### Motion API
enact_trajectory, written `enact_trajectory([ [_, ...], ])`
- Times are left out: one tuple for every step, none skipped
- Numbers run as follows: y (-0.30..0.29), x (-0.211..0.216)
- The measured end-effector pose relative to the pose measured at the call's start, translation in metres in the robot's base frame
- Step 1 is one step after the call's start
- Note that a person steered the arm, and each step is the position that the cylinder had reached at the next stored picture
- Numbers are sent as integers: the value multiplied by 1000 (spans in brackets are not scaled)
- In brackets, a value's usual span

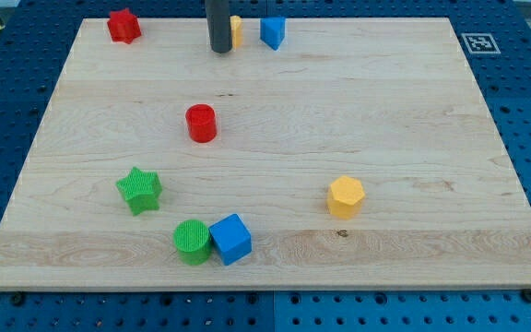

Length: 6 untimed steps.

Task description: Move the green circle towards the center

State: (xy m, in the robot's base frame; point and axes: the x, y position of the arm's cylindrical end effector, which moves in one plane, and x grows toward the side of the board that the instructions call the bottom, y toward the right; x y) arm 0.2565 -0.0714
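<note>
The green circle [192, 242] lies near the board's bottom edge, left of centre, touching a blue cube [231, 239] on its right. My tip [220, 50] is the end of a dark rod at the view's top, far from the green circle. The tip stands just left of a yellow block [236, 31], which the rod partly hides.
A green star [139, 190] lies up-left of the green circle. A red cylinder [201, 123] sits left of the board's centre. A yellow hexagon [346, 196] lies at right. A red star [123, 25] and a blue block [272, 31] sit by the top edge. The wooden board [413, 111] rests on a blue pegboard.
</note>
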Motion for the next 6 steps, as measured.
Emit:
enact_trajectory([
  [0,0],
  [6,5],
  [23,31],
  [24,52],
  [1,75],
  [-35,114],
])
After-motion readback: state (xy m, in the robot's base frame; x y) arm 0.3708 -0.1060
